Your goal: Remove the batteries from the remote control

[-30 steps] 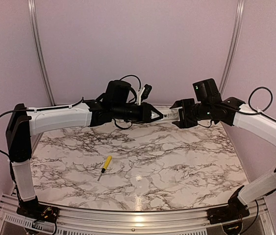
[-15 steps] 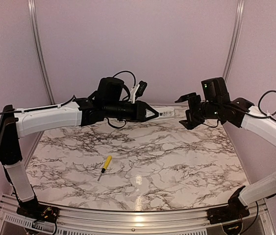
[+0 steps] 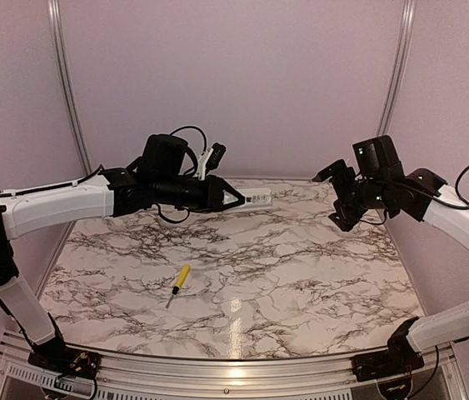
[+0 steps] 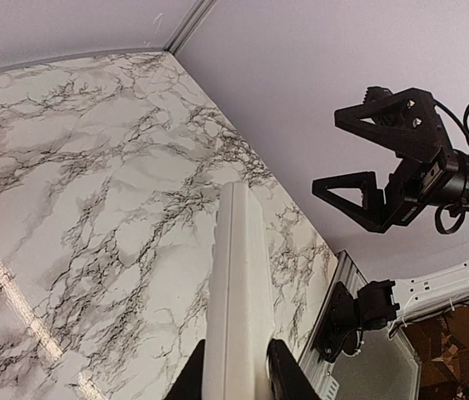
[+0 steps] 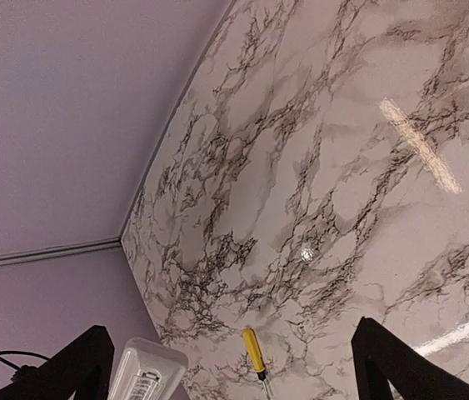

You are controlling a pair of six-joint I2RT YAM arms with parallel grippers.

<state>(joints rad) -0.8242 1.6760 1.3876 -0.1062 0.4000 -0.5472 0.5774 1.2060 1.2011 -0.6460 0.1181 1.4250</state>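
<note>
The left gripper (image 3: 236, 201) is clamped narrow on the remote control (image 3: 256, 198), which it holds in the air above the far part of the marble table (image 3: 317, 275); in the top view the white bar's long axis runs about 9 to 3 o'clock, roughly level, with the gripped end at 9 and the free end pointing to 3, toward the right gripper (image 3: 334, 198); the two are well apart, with open air between them. In the left wrist view the remote control (image 4: 238, 283) rises from between the black fingers (image 4: 288, 377) toward 12 o'clock, a smooth white face turned to the camera; the right gripper (image 4: 327, 148) shows at 2 o'clock, its two triangular fingers spread wide and holding nothing. In the right wrist view the fingers (image 5: 80, 362) stand at the bottom corners of the picture, far apart; the pale, rounded end of the remote control (image 5: 147, 368) sits at 7 o'clock just beside the left-hand finger. A yellow-handled screwdriver (image 3: 180, 283) lies flat on the table at 7 o'clock from the remote control, its long axis running about 1 to 7 o'clock, tip at 7; a small shiny speck (image 5: 306, 254) lies on the marble near it.
</note>
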